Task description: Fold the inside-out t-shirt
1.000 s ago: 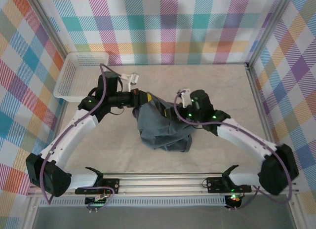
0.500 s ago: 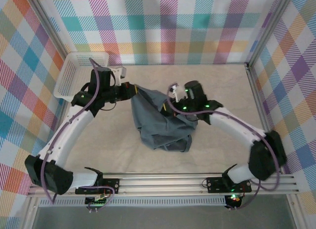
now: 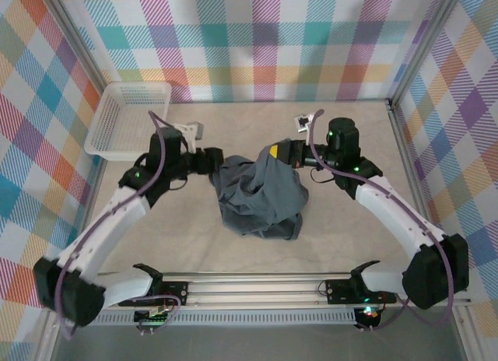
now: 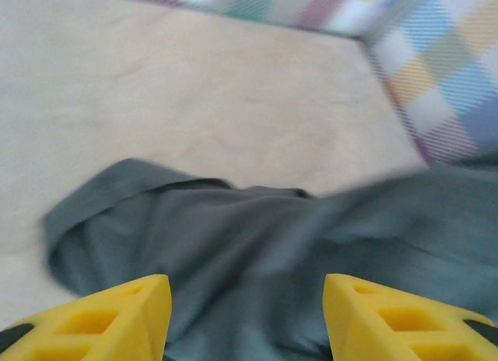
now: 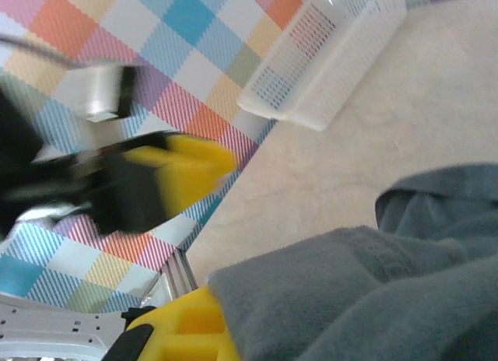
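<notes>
Fabric of the inside-out t-shirt (image 3: 261,196) sits bunched in a dark heap at the middle of the table (image 3: 350,236) in the top view. The left gripper (image 3: 215,160) is at the heap's upper left edge. The right gripper (image 3: 282,152) is at its upper right corner, where the cloth rises to meet the yellow tip. A white basket (image 3: 124,118) stands well apart in the far left corner.

From the left wrist, the two yellow fingers (image 4: 109,318) stand wide apart. The grey shirt lies rumpled between and beyond them on the table, and looks loose there, though the picture is blurred.

From the right wrist, one yellow finger (image 5: 191,330) shows at the bottom edge with a thick fold of the shirt pressed over it. The jaws are closed, clamped on that fold. Across from it the left gripper is a blur, with the basket beyond.
</notes>
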You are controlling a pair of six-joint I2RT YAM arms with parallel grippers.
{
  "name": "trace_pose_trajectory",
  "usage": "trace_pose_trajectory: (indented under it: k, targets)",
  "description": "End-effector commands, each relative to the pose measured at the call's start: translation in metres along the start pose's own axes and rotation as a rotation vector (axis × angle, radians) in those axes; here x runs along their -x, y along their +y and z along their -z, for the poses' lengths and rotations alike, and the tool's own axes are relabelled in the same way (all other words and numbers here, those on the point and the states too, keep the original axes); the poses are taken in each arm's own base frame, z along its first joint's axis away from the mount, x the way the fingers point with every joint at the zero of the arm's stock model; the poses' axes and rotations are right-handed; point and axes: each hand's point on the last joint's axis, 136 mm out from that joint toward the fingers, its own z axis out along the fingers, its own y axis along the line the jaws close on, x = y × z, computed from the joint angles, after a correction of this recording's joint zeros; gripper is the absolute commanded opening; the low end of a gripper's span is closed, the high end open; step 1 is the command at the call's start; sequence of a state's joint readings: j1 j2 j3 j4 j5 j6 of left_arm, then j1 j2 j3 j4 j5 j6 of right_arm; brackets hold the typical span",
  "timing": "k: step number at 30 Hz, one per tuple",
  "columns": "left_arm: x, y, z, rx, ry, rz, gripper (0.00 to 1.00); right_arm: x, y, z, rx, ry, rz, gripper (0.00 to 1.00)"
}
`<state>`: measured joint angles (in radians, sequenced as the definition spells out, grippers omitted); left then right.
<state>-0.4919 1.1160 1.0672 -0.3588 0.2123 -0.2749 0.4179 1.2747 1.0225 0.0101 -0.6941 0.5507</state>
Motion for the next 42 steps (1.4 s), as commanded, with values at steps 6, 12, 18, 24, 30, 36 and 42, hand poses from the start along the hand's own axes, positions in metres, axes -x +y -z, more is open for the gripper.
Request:
trace_pose_trajectory:
  k: [6, 12, 18, 24, 30, 36, 42]
  targets:
    - [-0.036, -0.054, -0.034, -0.100, 0.080, -0.201, 0.59, 0.009, 0.027, 0.004, 0.082, 0.020, -0.006, 0.00]
    - [-0.044, -0.097, -0.072, -0.345, 0.143, -0.193, 0.58, 0.009, 0.022, 0.007, 0.040, 0.017, -0.030, 0.00]
    - [-0.024, -0.078, -0.052, -0.207, 0.070, -0.137, 0.00, 0.004, -0.044, 0.017, -0.300, -0.015, -0.127, 0.00]
    - [0.010, -0.096, 0.010, -0.196, 0.064, -0.043, 0.00, -0.037, -0.167, 0.023, -0.708, 0.148, 0.102, 0.00]
    - [0.016, -0.111, 0.014, -0.252, 0.121, 0.052, 0.00, -0.028, -0.122, 0.028, -0.587, 0.091, 0.127, 0.34]
    - [0.009, -0.108, -0.009, -0.237, 0.167, 0.064, 0.00, -0.019, -0.044, 0.055, -0.513, -0.172, 0.323, 0.44]
    - [-0.037, -0.047, -0.054, 0.055, 0.333, 0.024, 0.09, -0.063, -0.064, 0.020, -0.508, 0.060, -0.006, 0.47]
